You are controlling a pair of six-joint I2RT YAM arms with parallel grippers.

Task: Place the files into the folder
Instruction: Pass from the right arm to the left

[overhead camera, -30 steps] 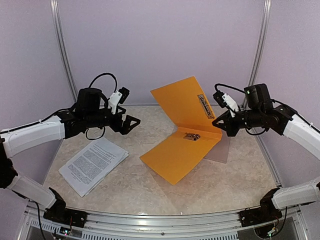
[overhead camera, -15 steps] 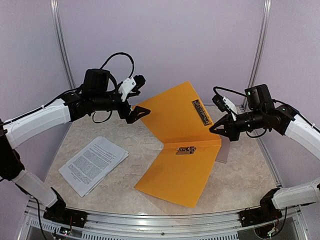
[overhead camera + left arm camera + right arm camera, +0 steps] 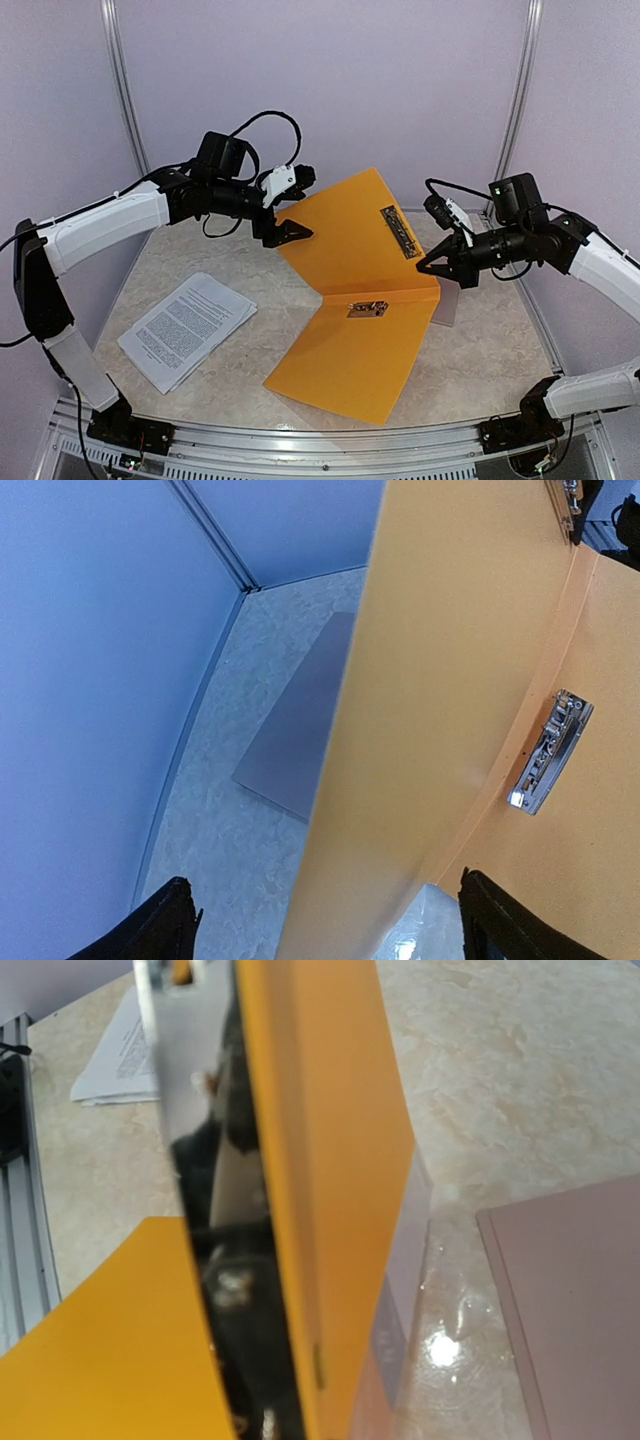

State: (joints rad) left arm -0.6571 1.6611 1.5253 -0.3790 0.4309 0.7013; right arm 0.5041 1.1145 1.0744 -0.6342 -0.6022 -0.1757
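Files (image 3: 187, 330) in one stack, one folder (image 3: 350, 345); left fingers (image 3: 150, 932) released, right fingers (image 3: 438, 263) clenched on folder

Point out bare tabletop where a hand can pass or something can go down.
Bare marble lies between the printed sheets and the orange folder, and near-right, between its flat cover and the right arm's base. Crowded: its raised cover, with the left gripper at one edge, the right gripper pinching the other, a taupe cover behind.
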